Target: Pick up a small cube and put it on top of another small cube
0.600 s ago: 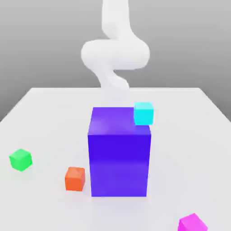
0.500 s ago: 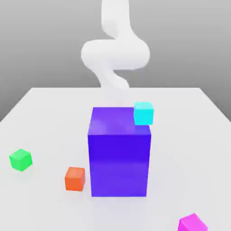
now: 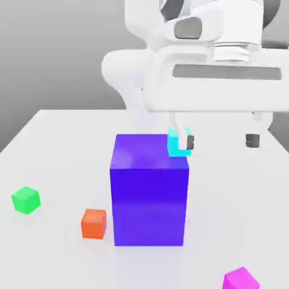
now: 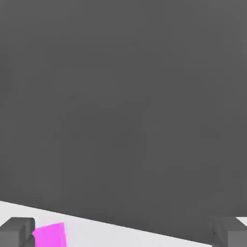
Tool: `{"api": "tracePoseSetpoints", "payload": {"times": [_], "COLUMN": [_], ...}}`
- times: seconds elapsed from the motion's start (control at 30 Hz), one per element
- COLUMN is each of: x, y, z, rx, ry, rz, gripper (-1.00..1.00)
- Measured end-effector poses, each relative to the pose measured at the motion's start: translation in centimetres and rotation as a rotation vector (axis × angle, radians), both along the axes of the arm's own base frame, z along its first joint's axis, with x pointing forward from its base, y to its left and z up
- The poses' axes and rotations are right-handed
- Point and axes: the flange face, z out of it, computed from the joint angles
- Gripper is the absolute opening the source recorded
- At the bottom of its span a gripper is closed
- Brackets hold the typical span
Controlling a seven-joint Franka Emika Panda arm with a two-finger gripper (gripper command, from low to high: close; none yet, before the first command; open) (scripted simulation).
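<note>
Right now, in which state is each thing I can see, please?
gripper: open, holding nothing.
small magenta-pink cube: on the table, not gripped.
cyan cube: by the big blue-purple block's top corner; support unclear.
big blue-purple block: upright on the table.
orange cube: on the table, free.
green cube: on the table, free.

1. My hand (image 3: 221,141) hangs above the white table (image 3: 56,147), fingers spread wide apart, one finger (image 3: 252,139) toward the exterior view's right.
2. My other finger sits much nearer the exterior camera than a cyan cube (image 3: 179,143) at the big blue-purple block (image 3: 149,192)'s upper corner.
3. An orange cube (image 3: 93,223) lies near the block's base, on the exterior view's left.
4. A green cube (image 3: 26,200) lies farther left.
5. The small magenta-pink cube (image 3: 241,280) sits at the table's near edge, well apart from my hand.
</note>
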Motion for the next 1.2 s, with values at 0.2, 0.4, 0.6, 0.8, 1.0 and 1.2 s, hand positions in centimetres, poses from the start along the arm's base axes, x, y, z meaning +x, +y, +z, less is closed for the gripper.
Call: {"api": "tracePoseSetpoints", "payload": {"times": [0.2,0.4,0.6,0.8,1.0,1.2], "x": [0.4,-1.4,-1.6,-1.6,-1.0,-3.0], "y": [3.5,6.7,7.0,7.0,0.0,-15.1], "z": [-10.7,-21.2,-27.2,-26.6,-21.2,-19.6], "rx": [-0.018,-0.024,-0.024,-0.024,-0.030,-0.022], "ry": [0.145,0.282,0.295,0.296,0.296,0.299], "rz": [0.077,0.149,0.156,0.156,0.047,-0.206], "gripper": [0.00,0.00,-1.00,-1.00,-1.00,-1.00]}}
